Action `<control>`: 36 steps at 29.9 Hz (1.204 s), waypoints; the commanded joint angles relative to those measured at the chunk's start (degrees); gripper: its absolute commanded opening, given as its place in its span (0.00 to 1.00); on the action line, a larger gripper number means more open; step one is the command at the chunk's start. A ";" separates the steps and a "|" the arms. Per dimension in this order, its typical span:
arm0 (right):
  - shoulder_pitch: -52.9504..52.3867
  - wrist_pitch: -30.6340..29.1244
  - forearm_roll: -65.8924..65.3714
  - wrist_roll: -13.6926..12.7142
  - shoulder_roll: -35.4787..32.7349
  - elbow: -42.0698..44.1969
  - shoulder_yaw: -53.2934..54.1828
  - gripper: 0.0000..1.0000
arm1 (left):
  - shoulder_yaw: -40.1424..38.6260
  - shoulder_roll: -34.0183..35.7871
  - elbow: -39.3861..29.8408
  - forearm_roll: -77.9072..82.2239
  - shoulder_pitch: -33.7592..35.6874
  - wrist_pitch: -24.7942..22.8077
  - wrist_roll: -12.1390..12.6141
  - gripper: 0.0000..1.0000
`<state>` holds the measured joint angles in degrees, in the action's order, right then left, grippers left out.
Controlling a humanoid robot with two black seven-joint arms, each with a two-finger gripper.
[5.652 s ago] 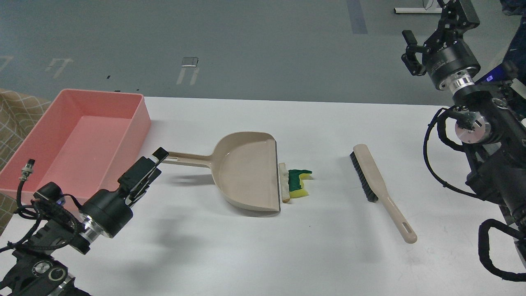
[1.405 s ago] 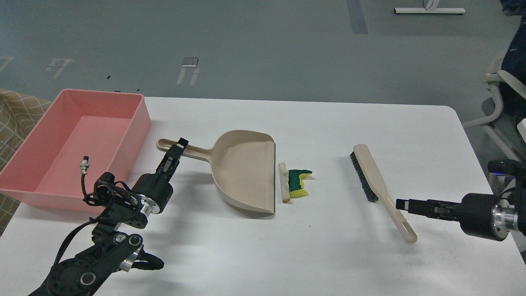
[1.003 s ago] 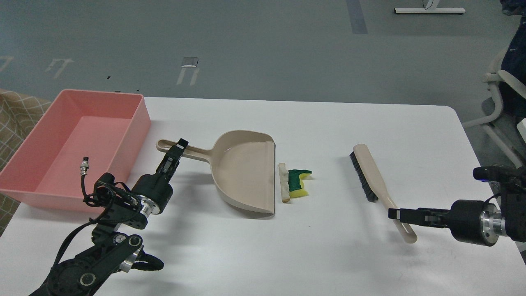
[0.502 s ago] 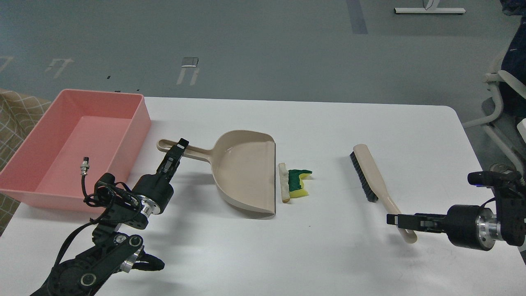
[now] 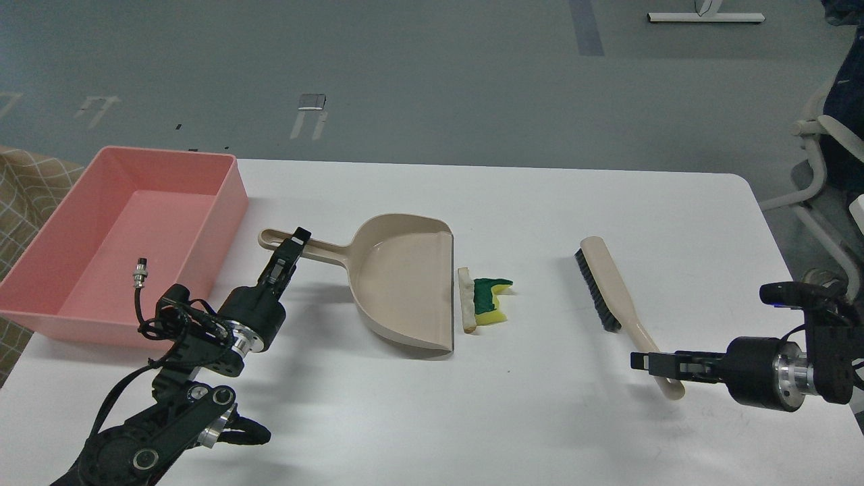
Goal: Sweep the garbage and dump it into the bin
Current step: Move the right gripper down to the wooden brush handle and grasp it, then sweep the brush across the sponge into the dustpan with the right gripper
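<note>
The garbage lies mid-table: a white bread-like wedge [image 5: 466, 300] and a yellow and green sponge piece [image 5: 491, 300], just right of the beige dustpan's [image 5: 405, 283] open lip. My left gripper [image 5: 291, 244] sits across the dustpan's long handle and looks shut on it. The pink bin [image 5: 233, 202] stands at the far left, with nothing inside. A beige brush [image 5: 604, 283] with black bristles lies to the right. My right gripper [image 5: 641, 361] slants down across the lower end of the brush handle. It is seen edge-on, so its fingers cannot be told apart.
The white table's [image 5: 540, 418] right edge is near my right arm. A chair base [image 5: 820, 169] stands beyond that edge. A checked beige cloth [image 5: 20, 196] lies left of the bin. Grey floor lies behind the table.
My right arm came down from high at the right and slid left and lower onto the brush handle's end. My left gripper moved onto the dustpan handle, turning the pan slightly, then held still.
</note>
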<state>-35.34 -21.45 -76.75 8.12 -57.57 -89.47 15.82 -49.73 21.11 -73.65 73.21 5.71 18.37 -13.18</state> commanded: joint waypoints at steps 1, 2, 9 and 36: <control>-0.17 0.00 0.02 -0.03 -0.08 0.00 0.09 0.17 | -0.02 0.07 0.08 0.00 0.00 0.00 0.00 0.00; -0.17 0.00 0.10 -0.12 0.00 -0.09 0.09 0.10 | 0.07 0.07 0.08 0.00 0.00 0.00 0.00 0.00; -0.25 0.18 0.19 -0.82 -1.14 -4.47 0.35 0.00 | -0.02 0.07 0.08 0.00 0.00 0.00 0.00 0.00; -0.69 0.27 1.16 -5.48 12.65 -0.36 0.44 0.00 | 2.18 1.74 0.08 0.09 -1.14 0.09 -1.14 0.00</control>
<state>-35.83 -21.08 -75.80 2.63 -48.35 -91.02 16.18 -47.55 22.86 -73.57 73.29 4.58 18.46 -14.36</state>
